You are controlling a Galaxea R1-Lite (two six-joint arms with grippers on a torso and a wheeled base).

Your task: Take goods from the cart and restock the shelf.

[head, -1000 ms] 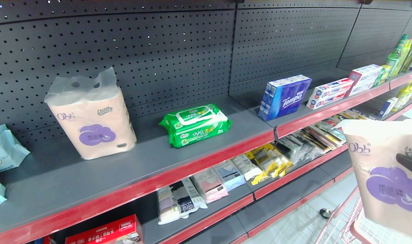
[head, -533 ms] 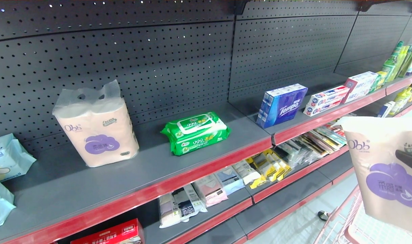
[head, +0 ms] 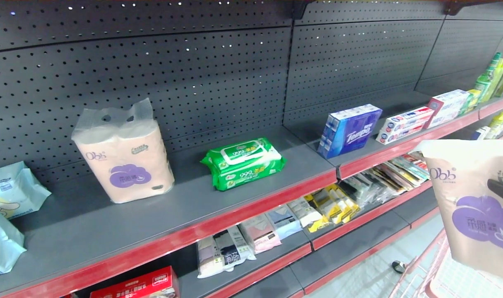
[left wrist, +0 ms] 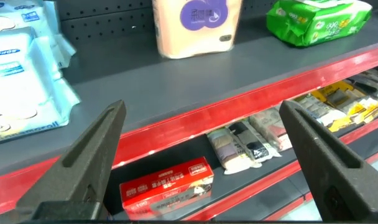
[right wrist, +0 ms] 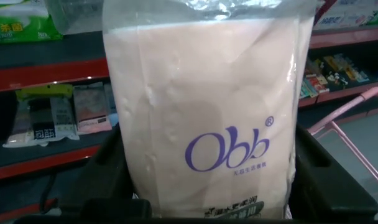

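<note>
right gripper (right wrist: 211, 146) squeezes the upright tissue pack (head: 475, 207), shelf twin (head: 125, 159) sits well to its left (left gripper (left wrist: 202, 109) wide open, empty)

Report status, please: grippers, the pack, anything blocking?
Left gripper open. Right gripper shut on tissue pack, near cart. No obstacle seen before shelf; twin pack stands left of green wipes.

Dark grey pegboard panels (head: 193, 74) rise behind the red-edged shelf (head: 110, 223). Small light glints dot the panels. A pale tiled floor (head: 359, 277) lies below.
</note>
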